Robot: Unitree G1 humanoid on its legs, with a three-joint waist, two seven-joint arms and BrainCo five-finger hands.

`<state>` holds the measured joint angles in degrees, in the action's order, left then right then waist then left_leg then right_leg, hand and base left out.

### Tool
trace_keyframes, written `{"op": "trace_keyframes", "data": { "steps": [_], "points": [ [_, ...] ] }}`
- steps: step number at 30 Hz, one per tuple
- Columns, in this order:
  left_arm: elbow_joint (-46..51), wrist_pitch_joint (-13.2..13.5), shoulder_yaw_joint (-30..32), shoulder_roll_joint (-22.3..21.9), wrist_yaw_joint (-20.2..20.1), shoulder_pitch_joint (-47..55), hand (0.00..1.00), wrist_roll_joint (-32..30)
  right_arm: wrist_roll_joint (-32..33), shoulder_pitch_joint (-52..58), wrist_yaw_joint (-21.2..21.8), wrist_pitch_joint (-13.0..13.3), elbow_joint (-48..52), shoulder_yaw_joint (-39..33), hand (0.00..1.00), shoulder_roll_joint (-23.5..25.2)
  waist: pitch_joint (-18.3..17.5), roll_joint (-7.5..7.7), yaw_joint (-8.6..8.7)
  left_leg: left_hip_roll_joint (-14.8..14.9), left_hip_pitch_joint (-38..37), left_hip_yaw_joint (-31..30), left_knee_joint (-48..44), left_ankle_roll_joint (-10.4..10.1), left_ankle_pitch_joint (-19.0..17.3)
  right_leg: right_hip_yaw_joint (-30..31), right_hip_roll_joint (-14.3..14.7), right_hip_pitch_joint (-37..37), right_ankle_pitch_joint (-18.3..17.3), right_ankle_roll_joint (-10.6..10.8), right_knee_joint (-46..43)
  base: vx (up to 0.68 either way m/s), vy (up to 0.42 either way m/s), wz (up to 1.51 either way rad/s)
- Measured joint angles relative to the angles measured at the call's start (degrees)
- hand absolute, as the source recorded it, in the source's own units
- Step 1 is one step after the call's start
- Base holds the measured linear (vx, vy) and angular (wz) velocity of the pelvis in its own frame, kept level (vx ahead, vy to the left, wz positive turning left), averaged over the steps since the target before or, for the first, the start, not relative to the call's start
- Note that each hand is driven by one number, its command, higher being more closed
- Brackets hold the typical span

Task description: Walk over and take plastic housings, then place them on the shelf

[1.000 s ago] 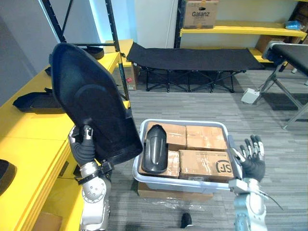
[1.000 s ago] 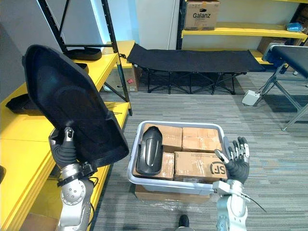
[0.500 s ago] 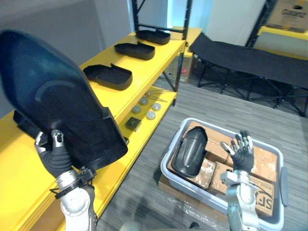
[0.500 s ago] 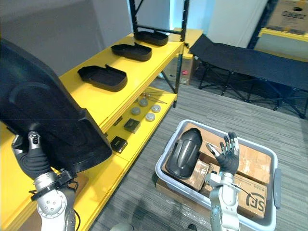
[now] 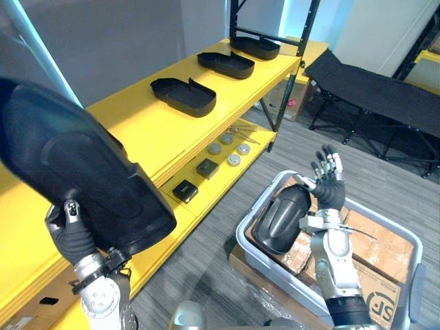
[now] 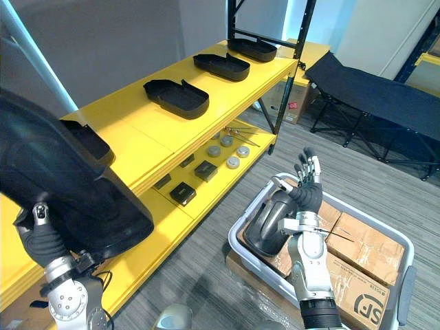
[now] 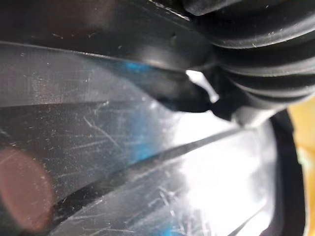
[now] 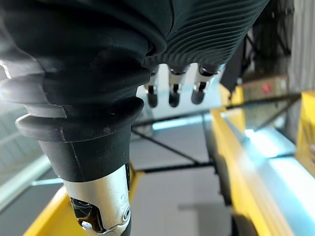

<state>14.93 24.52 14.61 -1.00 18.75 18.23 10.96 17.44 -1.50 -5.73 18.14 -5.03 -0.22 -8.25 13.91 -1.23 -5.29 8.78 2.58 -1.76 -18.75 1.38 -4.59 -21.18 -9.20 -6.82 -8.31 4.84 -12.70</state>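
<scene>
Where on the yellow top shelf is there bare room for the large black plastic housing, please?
The widest bare patch of the yellow top shelf lies between the shallow black housing and another housing partly behind the large black plastic housing in the left hand. Beyond, two more housings sit closer together.

Silver-grey arms, dark ribbed wrist covers, dark-tipped silver fingers

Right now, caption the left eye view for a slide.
Left hand holds a black housing beside the yellow shelf; right hand open.

Right robot hand upright and splayed
</scene>
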Motion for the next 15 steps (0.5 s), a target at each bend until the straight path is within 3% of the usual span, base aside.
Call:
{"op": "trace_keyframes", "data": {
  "steps": [1, 2, 5, 8, 10, 11, 12, 15],
  "points": [
    [-0.2, 0.0, -0.1, 0.0, -0.3, 0.0, 1.0, 0.2, 0.1, 0.4, 0.4, 0.0, 0.0, -0.3, 0.0, 0.0, 0.0, 0.09, 0.05, 0.0, 0.3, 1.0, 0.6, -0.3, 1.1, 0.1, 0.2, 0.0, 0.2, -0.7, 0.5, -0.14, -0.125, 1.34],
    [-0.3, 0.2, -0.2, -0.3, -1.6, 0.5, 1.0, 0.5, 1.0, 1.2, 2.3, 0.0, -0.1, -1.9, 0.0, -0.1, -0.4, 0.43, 0.3, 0.6, 0.7, 3.3, 5.4, -1.8, 4.4, -3.4, -0.7, 0.6, 1.2, -2.1, 1.6, -0.13, -0.077, 1.02],
    [-0.3, 0.3, -0.2, -0.6, -2.3, 1.8, 1.0, 0.5, 2.1, 0.6, 3.6, 0.0, -0.7, -3.1, 0.0, -0.9, -0.8, -0.53, -0.03, 2.6, 3.4, 9.7, -3.0, -0.2, 1.1, -7.2, -1.8, 1.9, 2.8, -2.5, 2.3, -0.11, -0.05, 0.8],
    [-0.3, 0.5, -0.3, -1.8, -4.5, 3.3, 1.0, 2.2, 2.1, 0.9, 4.4, 0.0, -0.8, -3.1, 0.0, -1.2, -1.1, -0.98, 0.43, 5.2, 0.9, 11.6, -8.2, -1.7, -0.5, -9.8, -4.0, 1.8, 6.7, -1.1, 5.5, -0.07, 0.076, 0.55],
    [-1.1, 0.6, -1.1, -2.2, -6.3, 3.4, 1.0, 2.7, 2.1, 1.5, 4.4, -0.1, -0.8, -3.2, 0.0, -1.2, -2.3, -2.73, 1.66, 8.3, -2.9, 11.6, -5.2, -2.5, 2.1, -11.8, -4.1, 1.7, 9.8, 0.7, 8.3, -0.03, 0.214, 0.59],
    [-1.7, 0.6, -1.7, -2.2, -6.7, 3.2, 1.0, 2.7, 2.1, 1.7, 4.4, -0.2, -1.0, -3.6, 0.0, -1.5, -2.8, -3.52, 1.77, 7.4, -3.9, 11.5, -2.5, -4.3, 1.0, -12.1, -3.9, 1.7, 10.7, 1.4, 9.2, -0.01, 0.279, 0.59],
    [-2.9, 0.6, -2.6, -1.6, -6.9, 3.0, 1.0, 2.7, 2.1, 2.1, 4.4, -0.7, -1.4, -3.9, 0.0, -0.1, -3.6, -2.37, 2.53, 6.4, -4.4, 13.3, 0.6, -5.8, -0.3, -12.8, -4.1, 1.2, 12.8, 1.3, 12.3, -0.02, 0.235, 0.48],
    [-5.3, 0.2, -5.4, 0.7, -8.6, 1.6, 1.0, 3.0, 2.0, 4.4, 4.3, -0.6, -1.4, -3.8, 0.0, 3.4, -5.1, 1.07, 3.53, 4.9, -4.6, 18.4, 6.1, -6.7, -0.7, -17.0, -4.9, -0.4, 14.8, 1.7, 14.9, 0.0, 0.26, 0.9]
  ]
}}
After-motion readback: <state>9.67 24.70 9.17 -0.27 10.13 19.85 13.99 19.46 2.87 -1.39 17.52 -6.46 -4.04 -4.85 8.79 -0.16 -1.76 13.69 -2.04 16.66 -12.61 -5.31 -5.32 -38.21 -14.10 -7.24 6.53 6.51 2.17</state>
